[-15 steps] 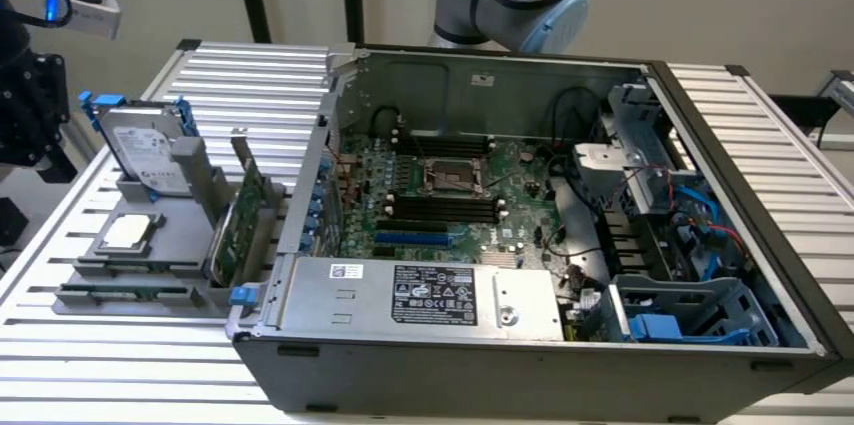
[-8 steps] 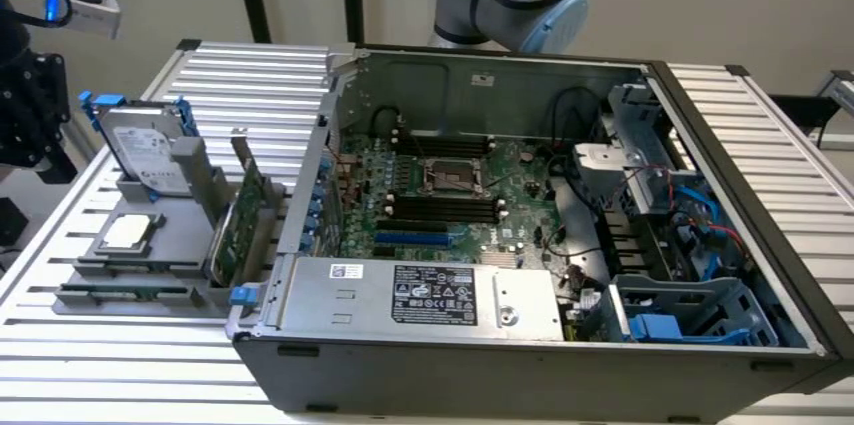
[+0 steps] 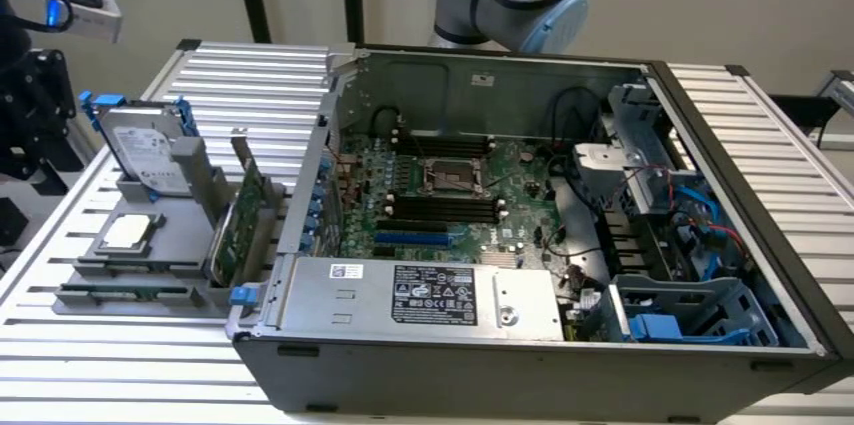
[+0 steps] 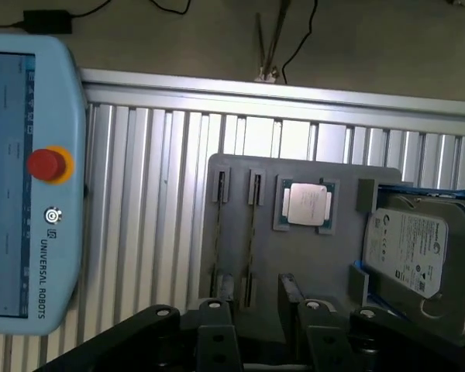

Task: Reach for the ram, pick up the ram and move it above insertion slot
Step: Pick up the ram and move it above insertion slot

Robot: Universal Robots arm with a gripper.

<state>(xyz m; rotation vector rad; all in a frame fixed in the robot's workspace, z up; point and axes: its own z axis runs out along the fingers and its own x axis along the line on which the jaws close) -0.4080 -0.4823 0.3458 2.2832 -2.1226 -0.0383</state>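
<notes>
Tool hovering above gray fixture on tabletop; ram sitting in fixture slot, untouched; tool part open.

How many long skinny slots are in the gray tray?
2 slots, side by side on the gray tray: one next to the silver chip, one just beyond it. Others may be hidden.

A ribbed aluminium table stands before a plain beige wall.

Processor beside hard drive (on holder)
</notes>
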